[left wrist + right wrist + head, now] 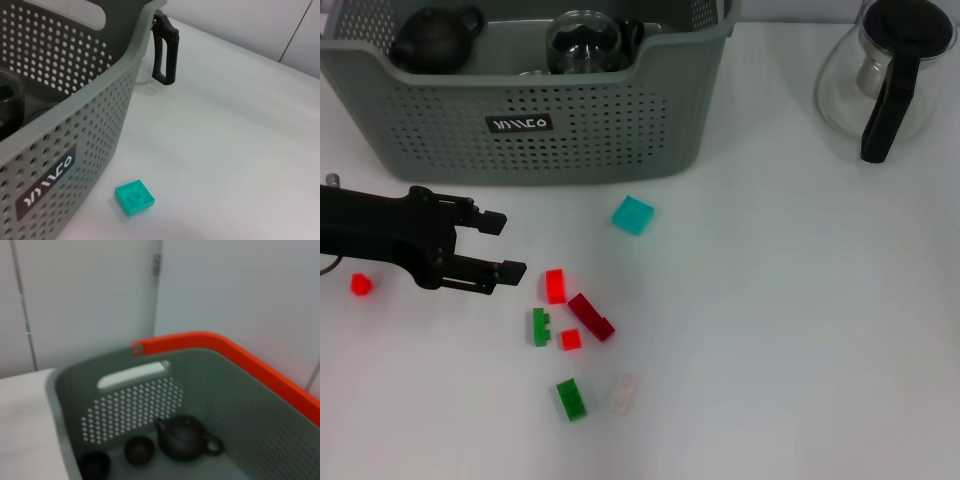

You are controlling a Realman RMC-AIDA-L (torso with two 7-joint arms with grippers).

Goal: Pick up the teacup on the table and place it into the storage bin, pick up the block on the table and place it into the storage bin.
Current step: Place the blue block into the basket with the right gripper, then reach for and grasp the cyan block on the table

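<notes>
The grey-green storage bin (470,110) stands at the back left of the table. It holds a dark teapot (435,40) and a glass vessel (582,42). In the right wrist view the bin (240,390) holds the teapot (185,437) and two small dark teacups (139,450). No teacup shows on the table. A teal block (633,215) lies just in front of the bin and also shows in the left wrist view (134,197). My left gripper (505,247) is open and empty, low over the table, just left of a red block (555,286). My right gripper is out of view.
More blocks lie near the front: dark red (591,316), green (540,327), small red (570,340), green (571,399), whitish (622,393), and a red one at far left (360,284). A clear glass pot with black handle (885,80) stands at the back right.
</notes>
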